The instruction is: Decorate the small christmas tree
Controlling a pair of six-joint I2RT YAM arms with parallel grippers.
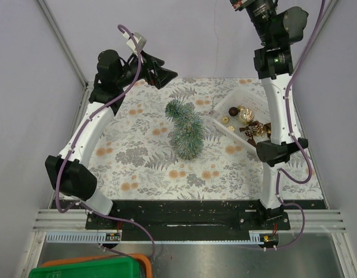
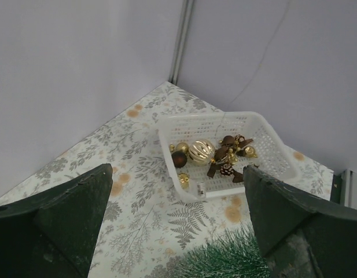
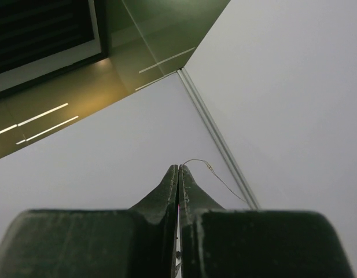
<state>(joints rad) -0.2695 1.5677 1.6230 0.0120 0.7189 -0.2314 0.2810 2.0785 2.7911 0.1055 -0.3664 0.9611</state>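
Observation:
The small christmas tree (image 1: 185, 128), frosted green bristles, stands mid-table; its base is hidden. Its top shows in the left wrist view (image 2: 230, 260), between and below my fingers. My left gripper (image 1: 159, 72) is open and empty, raised behind the tree, and looks toward the white basket (image 2: 166, 145); it shows in its own view (image 2: 178, 171). My right gripper (image 3: 179, 167) is raised high, out of the top view, and shut on a thin ornament thread (image 3: 224, 180). The thread (image 1: 216, 69) hangs down to a small dark end (image 1: 214, 105) by the basket's far-left rim.
The white basket (image 1: 224, 104) at the right holds several gold and brown baubles (image 1: 246, 114), bows and a pinecone (image 2: 227, 170). Grey walls enclose the table on three sides. A green bin with an orange rim (image 1: 91, 267) sits below the front edge.

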